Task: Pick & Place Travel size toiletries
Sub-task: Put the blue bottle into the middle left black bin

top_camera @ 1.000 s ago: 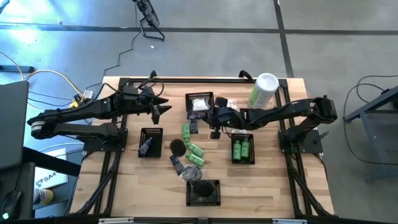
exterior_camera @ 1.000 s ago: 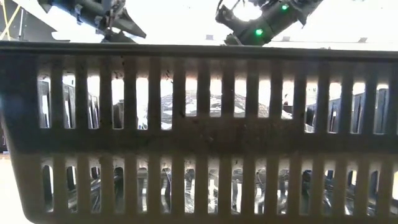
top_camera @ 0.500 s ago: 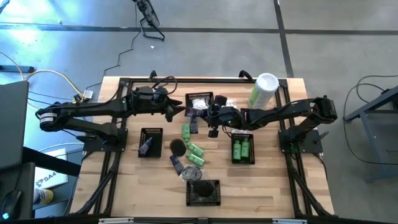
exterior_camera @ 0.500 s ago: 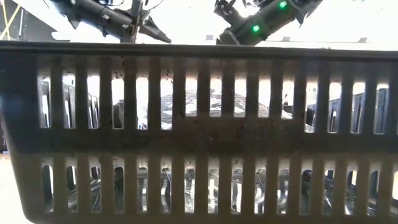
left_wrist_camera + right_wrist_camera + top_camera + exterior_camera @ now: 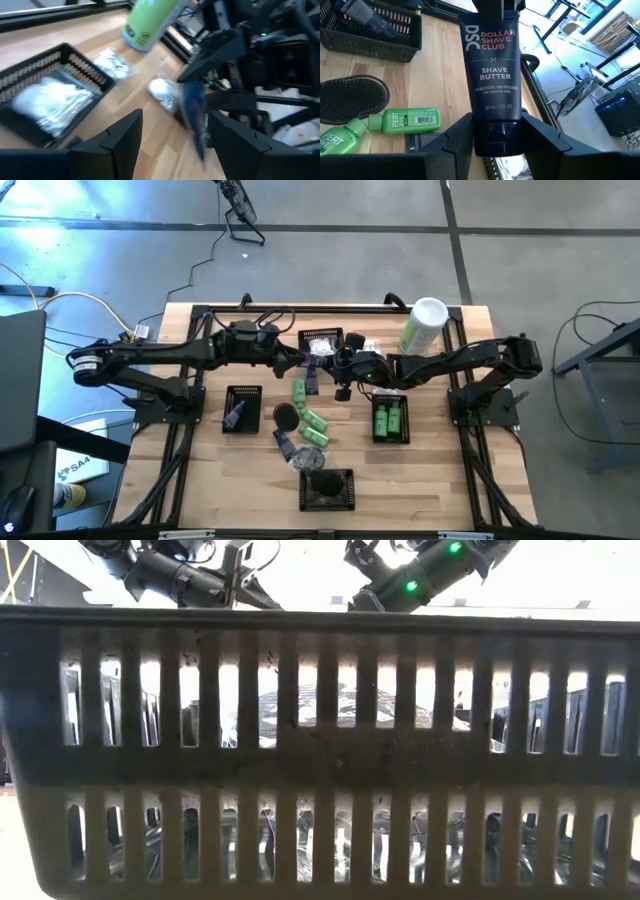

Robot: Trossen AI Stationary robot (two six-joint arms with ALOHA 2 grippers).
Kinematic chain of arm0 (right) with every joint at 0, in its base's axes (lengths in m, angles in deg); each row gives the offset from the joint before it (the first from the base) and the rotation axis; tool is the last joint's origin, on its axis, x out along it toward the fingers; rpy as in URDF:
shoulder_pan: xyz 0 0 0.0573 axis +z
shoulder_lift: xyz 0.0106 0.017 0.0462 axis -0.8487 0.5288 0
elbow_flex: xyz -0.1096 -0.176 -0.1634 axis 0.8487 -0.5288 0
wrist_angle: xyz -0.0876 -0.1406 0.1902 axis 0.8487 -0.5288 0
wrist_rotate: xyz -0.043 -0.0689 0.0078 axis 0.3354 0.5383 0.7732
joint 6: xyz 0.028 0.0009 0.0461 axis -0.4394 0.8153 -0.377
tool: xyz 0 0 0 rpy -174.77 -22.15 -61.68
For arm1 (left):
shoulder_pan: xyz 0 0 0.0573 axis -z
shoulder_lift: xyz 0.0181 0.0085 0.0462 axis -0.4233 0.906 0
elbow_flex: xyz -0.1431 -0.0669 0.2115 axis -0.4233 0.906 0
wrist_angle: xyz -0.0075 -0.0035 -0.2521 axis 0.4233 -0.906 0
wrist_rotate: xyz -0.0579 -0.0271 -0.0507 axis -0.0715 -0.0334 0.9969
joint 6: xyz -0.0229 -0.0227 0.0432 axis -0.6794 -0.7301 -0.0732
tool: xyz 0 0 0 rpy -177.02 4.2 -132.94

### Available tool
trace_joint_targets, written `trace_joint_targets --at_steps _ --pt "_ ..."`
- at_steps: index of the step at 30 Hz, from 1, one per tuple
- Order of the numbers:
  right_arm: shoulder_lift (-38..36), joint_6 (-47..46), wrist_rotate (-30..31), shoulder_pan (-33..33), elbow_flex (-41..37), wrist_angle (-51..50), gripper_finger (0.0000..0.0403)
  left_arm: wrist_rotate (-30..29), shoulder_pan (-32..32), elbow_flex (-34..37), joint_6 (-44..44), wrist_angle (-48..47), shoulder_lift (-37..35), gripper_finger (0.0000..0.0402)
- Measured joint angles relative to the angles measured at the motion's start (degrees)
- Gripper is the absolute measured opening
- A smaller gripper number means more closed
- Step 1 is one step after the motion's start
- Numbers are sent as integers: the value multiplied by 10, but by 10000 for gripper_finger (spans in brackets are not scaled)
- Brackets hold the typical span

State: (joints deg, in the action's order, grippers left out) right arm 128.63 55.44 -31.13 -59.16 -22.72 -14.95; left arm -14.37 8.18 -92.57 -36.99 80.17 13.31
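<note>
My right gripper (image 5: 496, 136) (image 5: 335, 367) hovers over the table's middle, shut on a black tube (image 5: 492, 75) labelled shave butter, also seen in the left wrist view (image 5: 195, 120). My left gripper (image 5: 175, 137) (image 5: 298, 363) stands open just left of it, with the tube's free end between its fingers. Loose on the wood lie green bottles (image 5: 308, 418), a dark round piece (image 5: 286, 416) and white packets (image 5: 162, 92). More white packets fill the far basket (image 5: 30, 125). My right gripper pinches the tube's end below its label (image 5: 496, 145) between its two fingers. The tube runs on past the fingertips along the fingers, slanting down toward the table's left. It is lifted clear of the table.
A tall pale-green canister (image 5: 424, 326) stands at the far right. Black baskets sit at the left (image 5: 243, 408), at the right with green bottles (image 5: 390, 421) and near the front edge (image 5: 327, 490). That near basket's wall (image 5: 320, 750) fills the low view.
My left gripper has gone toward the table's right, sinking a little and rolling, and now stands close to my right gripper and the tube. It stays open.
</note>
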Motion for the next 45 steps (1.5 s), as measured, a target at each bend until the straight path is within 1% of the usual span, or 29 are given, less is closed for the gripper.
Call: trace_joint_targets --at_steps 3,8,11,20,25,29,34,40,42,45 --pt "0 0 0 0 0 0 141 20 0 0 -4 34 17 220" --pt "0 0 0 0 0 0 141 22 0 0 -6 51 33 211" --pt "0 0 0 0 0 0 142 22 0 0 -7 50 35 188" --pt "0 0 0 0 0 0 142 22 0 0 -6 66 35 92" --pt "0 0 0 0 0 -1 142 21 0 0 -6 66 35 56" --pt "0 0 0 0 0 -2 142 21 0 0 -3 66 35 35" --pt "0 2 0 0 0 -2 142 21 0 0 6 66 35 20" --pt "0 1 0 0 0 -1 143 21 0 0 14 66 35 15" --pt "0 0 -4 1 0 -1 150 22 0 0 18 67 35 15" --pt "0 0 -4 7 0 1 171 22 0 0 30 63 35 14"
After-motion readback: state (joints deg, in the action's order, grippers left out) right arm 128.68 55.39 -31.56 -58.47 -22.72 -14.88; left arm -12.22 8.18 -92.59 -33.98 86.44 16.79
